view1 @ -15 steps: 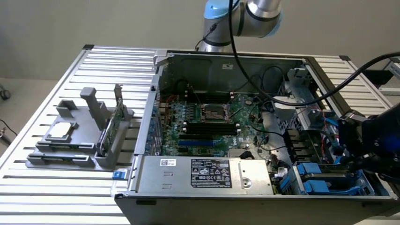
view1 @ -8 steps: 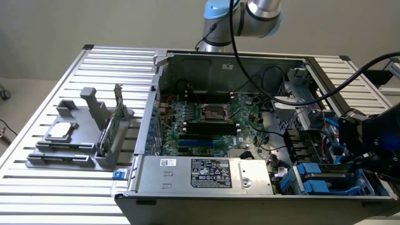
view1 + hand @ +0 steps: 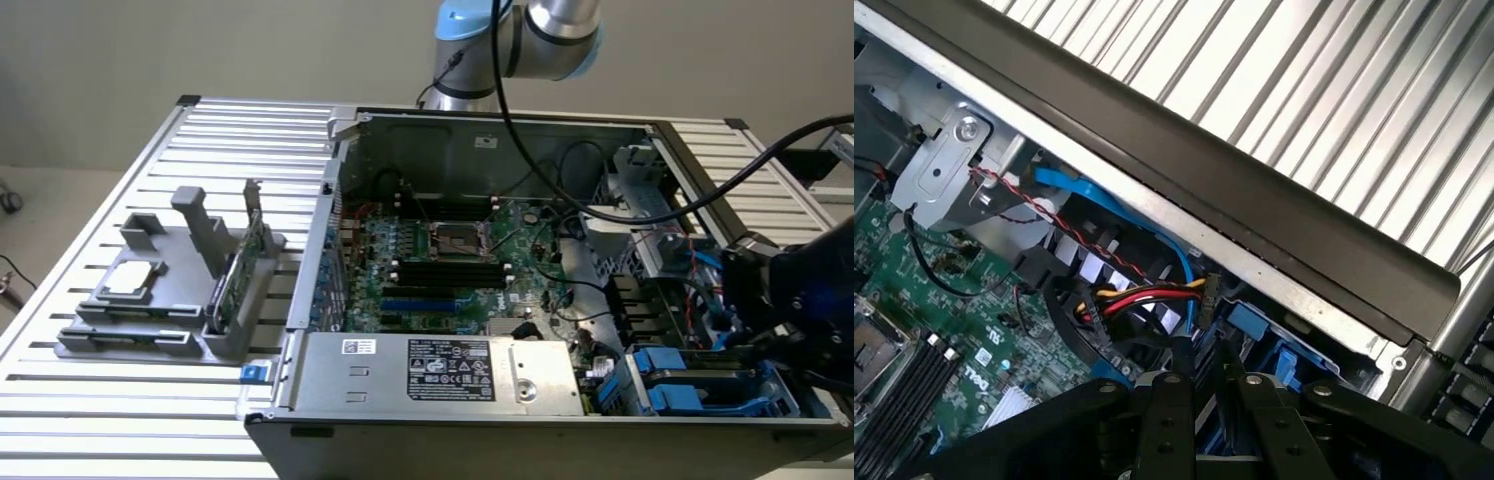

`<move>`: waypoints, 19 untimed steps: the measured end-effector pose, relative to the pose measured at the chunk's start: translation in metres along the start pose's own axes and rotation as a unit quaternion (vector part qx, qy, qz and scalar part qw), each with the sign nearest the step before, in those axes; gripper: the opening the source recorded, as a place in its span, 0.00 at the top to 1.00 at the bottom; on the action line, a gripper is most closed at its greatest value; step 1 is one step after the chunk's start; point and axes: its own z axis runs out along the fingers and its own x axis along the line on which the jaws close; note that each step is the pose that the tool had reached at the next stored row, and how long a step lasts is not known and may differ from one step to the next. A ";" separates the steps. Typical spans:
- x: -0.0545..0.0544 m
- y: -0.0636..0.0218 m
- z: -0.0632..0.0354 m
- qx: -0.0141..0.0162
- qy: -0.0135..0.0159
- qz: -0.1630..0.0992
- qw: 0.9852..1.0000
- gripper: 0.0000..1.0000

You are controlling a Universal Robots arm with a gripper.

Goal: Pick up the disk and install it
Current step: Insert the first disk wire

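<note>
The open computer case (image 3: 334, 180) lies on the slatted table. At its near corner on the exterior view's right is the drive bay, where the blue rails of the disk (image 3: 687, 388) show. My gripper (image 3: 785, 330) hangs just above that bay, against the case's side wall. In the wrist view my gripper (image 3: 1201, 372) points down at the blue rails of the disk (image 3: 1279, 345), close to a bundle of red, yellow and black cables (image 3: 1144, 298). Whether anything sits in its grasp is hidden.
A blue data cable (image 3: 1154, 225) and loose wires run along the case wall (image 3: 1254, 200). The motherboard (image 3: 441, 250) fills the case's middle, with the silver power supply (image 3: 441, 372) in front. On the exterior view's left, a grey fixture (image 3: 147, 320) holds a small chip (image 3: 127, 280) and an upright card (image 3: 234, 270).
</note>
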 end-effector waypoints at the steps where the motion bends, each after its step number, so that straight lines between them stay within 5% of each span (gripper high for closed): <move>1: 0.000 0.0002 0.0006 0.000 0.000 0.002 1.000 0.77; 13: 0.001 0.0045 0.0046 -0.001 0.001 0.018 1.000 0.77; 16: 0.000 0.0063 0.0049 0.002 0.002 0.019 1.000 0.77; 19: 0.000 0.0079 0.0032 0.009 0.006 0.021 1.000 0.77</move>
